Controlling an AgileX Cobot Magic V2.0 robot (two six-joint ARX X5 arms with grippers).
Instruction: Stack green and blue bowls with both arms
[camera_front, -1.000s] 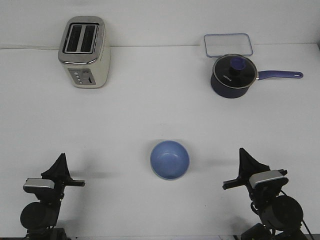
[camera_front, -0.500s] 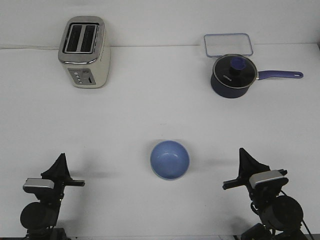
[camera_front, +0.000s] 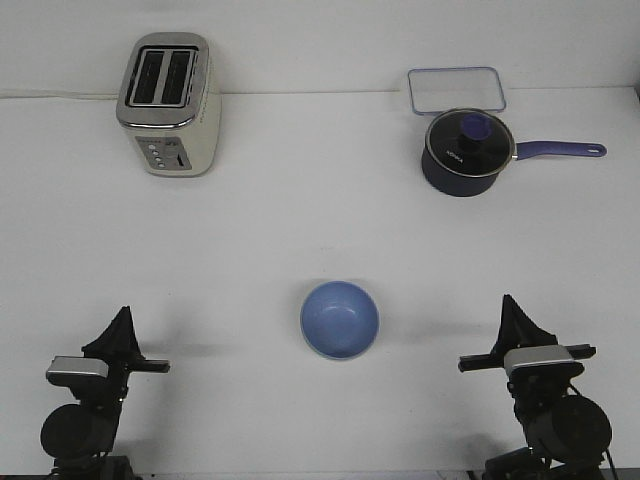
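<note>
The periwinkle blue bowl (camera_front: 340, 319) stands upright on the white table (camera_front: 300, 230), midway between the two arms near the front. No pale green bowl shows apart from it. Whether one lies under the blue bowl cannot be told. My left gripper (camera_front: 122, 318) is at the front left, well away from the bowl. Its fingers meet in one point and hold nothing. My right gripper (camera_front: 511, 304) is at the front right, also away from the bowl, pointed and empty.
A cream toaster (camera_front: 169, 104) stands at the back left. A dark navy saucepan (camera_front: 467, 152) with a glass lid and a handle pointing right stands at the back right. A clear rectangular container (camera_front: 455, 89) lies behind it.
My right gripper has shifted right and now points straight ahead. The left arm and the blue bowl have not moved.
</note>
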